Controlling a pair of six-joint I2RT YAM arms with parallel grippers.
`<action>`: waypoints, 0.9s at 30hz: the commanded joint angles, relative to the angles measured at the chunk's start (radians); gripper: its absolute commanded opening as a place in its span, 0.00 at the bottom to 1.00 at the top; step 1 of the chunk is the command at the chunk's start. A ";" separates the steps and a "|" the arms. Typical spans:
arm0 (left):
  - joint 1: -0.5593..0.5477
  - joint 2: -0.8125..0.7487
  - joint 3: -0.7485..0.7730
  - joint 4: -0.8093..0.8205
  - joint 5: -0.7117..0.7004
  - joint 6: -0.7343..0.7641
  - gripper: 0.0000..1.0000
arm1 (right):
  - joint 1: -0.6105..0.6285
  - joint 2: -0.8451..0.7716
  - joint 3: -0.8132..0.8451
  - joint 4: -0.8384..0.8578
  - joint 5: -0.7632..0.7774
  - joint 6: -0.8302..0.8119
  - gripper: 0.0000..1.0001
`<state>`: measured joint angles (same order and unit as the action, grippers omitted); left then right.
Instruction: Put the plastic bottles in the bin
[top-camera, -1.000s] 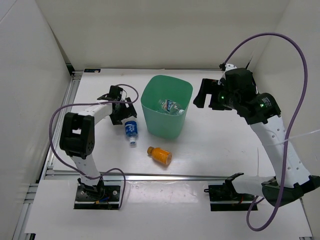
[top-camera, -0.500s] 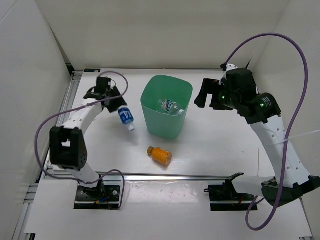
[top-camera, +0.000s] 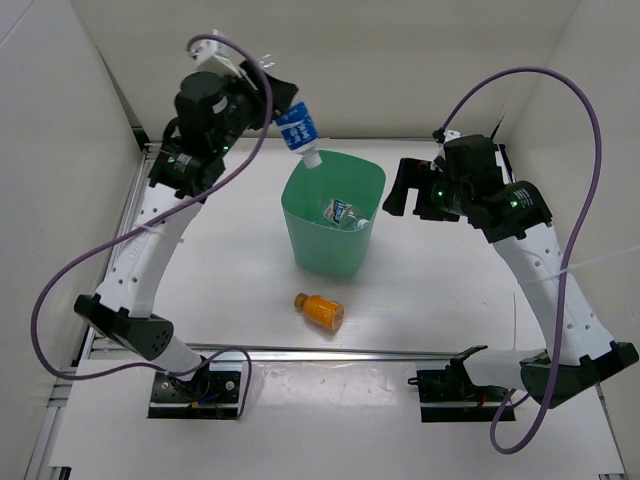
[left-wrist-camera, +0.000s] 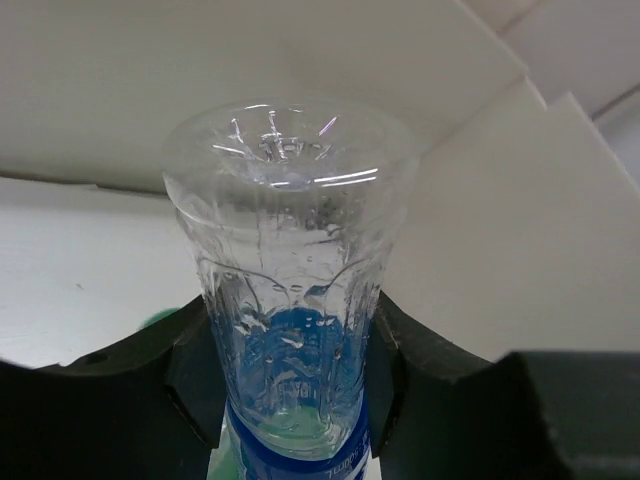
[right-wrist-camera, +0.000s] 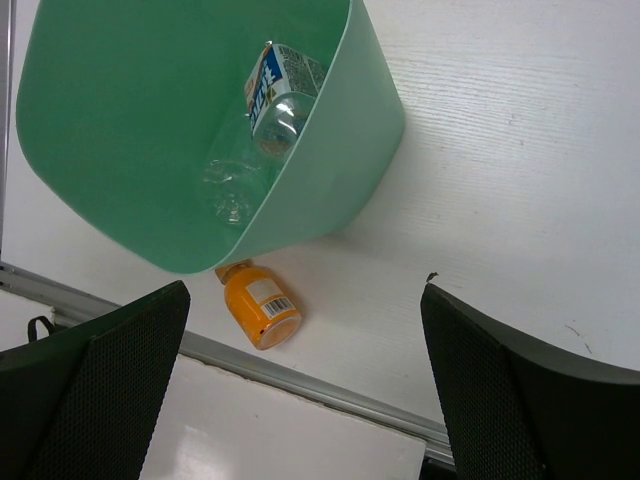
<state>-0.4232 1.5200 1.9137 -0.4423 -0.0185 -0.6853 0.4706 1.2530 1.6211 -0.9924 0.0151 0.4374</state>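
Observation:
My left gripper (top-camera: 272, 105) is raised high over the back left rim of the mint-green bin (top-camera: 300, 240) and is shut on a clear bottle with a blue label (top-camera: 298, 130), cap pointing down toward the bin. In the left wrist view that bottle (left-wrist-camera: 290, 290) fills the gap between the black fingers (left-wrist-camera: 195, 370), base toward the camera. Another blue-labelled clear bottle (top-camera: 345, 214) lies inside the bin (right-wrist-camera: 340, 130), also seen as the bottle (right-wrist-camera: 275, 95) from the right wrist. A short orange bottle (top-camera: 320, 310) lies on the table in front of the bin. My right gripper (top-camera: 405, 190) hangs open right of the bin.
White walls close in the table at the back and both sides. A metal rail (top-camera: 300, 352) runs along the near edge, with the arm bases (top-camera: 195, 390) in front of it. Purple cables (top-camera: 560, 90) loop above both arms.
My left gripper shut on the blue-labelled bottle lying left of the bin, then lifted it up and rightward to above the bin's rim. The right arm barely moved.

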 joint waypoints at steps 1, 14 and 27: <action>-0.086 0.089 0.024 -0.044 -0.021 0.061 0.46 | -0.006 -0.004 0.008 0.029 -0.015 -0.002 1.00; -0.150 0.019 -0.037 -0.053 -0.277 0.216 1.00 | 0.051 -0.056 0.008 0.073 -0.115 -0.163 1.00; 0.041 -0.558 -0.751 -0.091 -0.612 0.044 1.00 | 0.667 0.134 0.096 -0.069 0.063 -0.440 1.00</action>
<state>-0.4042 1.0080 1.2427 -0.5011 -0.5743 -0.5980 1.0069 1.3350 1.7321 -1.0084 0.0006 0.1032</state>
